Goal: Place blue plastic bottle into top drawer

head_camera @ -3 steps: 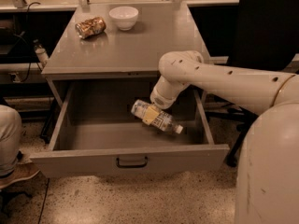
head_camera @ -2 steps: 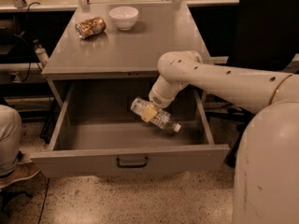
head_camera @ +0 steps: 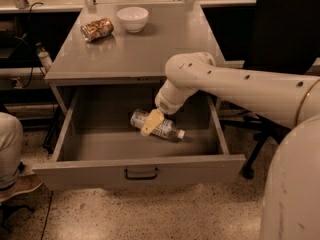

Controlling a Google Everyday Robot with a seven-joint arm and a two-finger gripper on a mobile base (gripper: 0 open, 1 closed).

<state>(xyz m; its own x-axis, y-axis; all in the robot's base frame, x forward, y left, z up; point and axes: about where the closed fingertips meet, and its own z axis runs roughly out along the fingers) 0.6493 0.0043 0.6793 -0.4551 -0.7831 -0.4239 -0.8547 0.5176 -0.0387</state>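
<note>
Gripper [head_camera: 150,125] in top drawer [head_camera: 90,168], clamped on blue plastic bottle [head_camera: 168,130], can [head_camera: 97,29] & bowl [head_camera: 132,19] up top

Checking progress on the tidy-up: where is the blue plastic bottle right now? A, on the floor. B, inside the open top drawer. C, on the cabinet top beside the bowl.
B: the blue plastic bottle is on its side inside the open top drawer, with the gripper right over it.

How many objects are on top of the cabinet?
2: a can lying at the back left, and a white bowl beside it. The pincer is down in the top drawer, at the blue plastic bottle.
</note>
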